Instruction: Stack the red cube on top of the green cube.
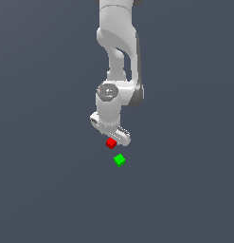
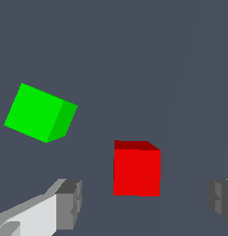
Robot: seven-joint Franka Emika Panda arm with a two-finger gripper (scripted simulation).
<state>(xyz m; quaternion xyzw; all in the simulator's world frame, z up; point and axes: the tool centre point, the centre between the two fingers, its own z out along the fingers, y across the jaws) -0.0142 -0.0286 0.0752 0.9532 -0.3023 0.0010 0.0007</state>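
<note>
Red cube (image 2: 136, 169), green cube (image 2: 39, 112).

I get flat, even light in both views, neither bright nor dim, with no glare. The ground is a uniform slate grey and carries no cast shadows. Shading appears only on faces: the red cube (image 2: 136, 171) and the green cube (image 2: 34, 112) each have a darker side. The arm (image 1: 116, 57) shades softly. Edges look sharp, slightly jagged, with no blur or distortion.
</note>
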